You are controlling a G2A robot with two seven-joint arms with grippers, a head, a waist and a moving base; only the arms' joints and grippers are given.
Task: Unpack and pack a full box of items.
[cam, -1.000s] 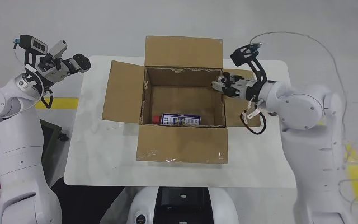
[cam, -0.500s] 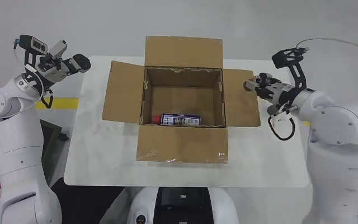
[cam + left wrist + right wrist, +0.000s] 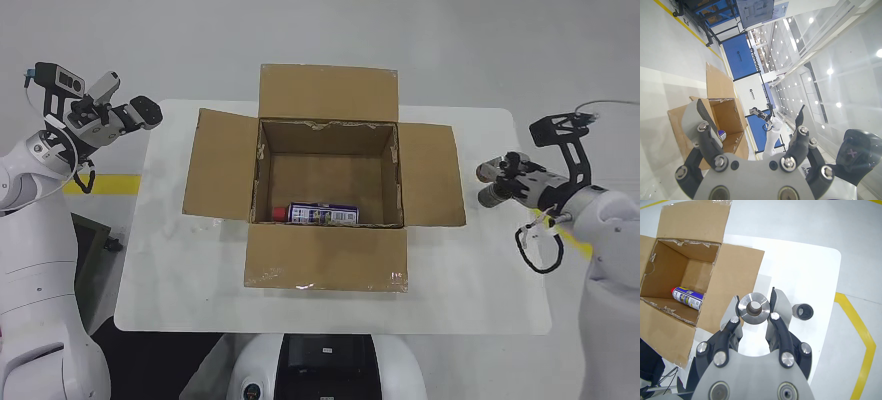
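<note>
- Right wrist view: the right gripper (image 3: 754, 303) is clamped on a short silver metal cylinder with a bored centre (image 3: 754, 308), above the white table (image 3: 800, 266) and just off the right flap of the open brown cardboard box (image 3: 738, 272).
- A grey metal sleeve (image 3: 803, 311) lies on the table close by.
- A blue spray can with a red cap (image 3: 687, 298) lies on the box floor.
- The left gripper (image 3: 750, 108) hangs spread apart, empty, off the table's far left corner.
- Unpacking, by the look of it — next call: set the cylinder down beside the sleeve, let go, then fetch the can.
</note>
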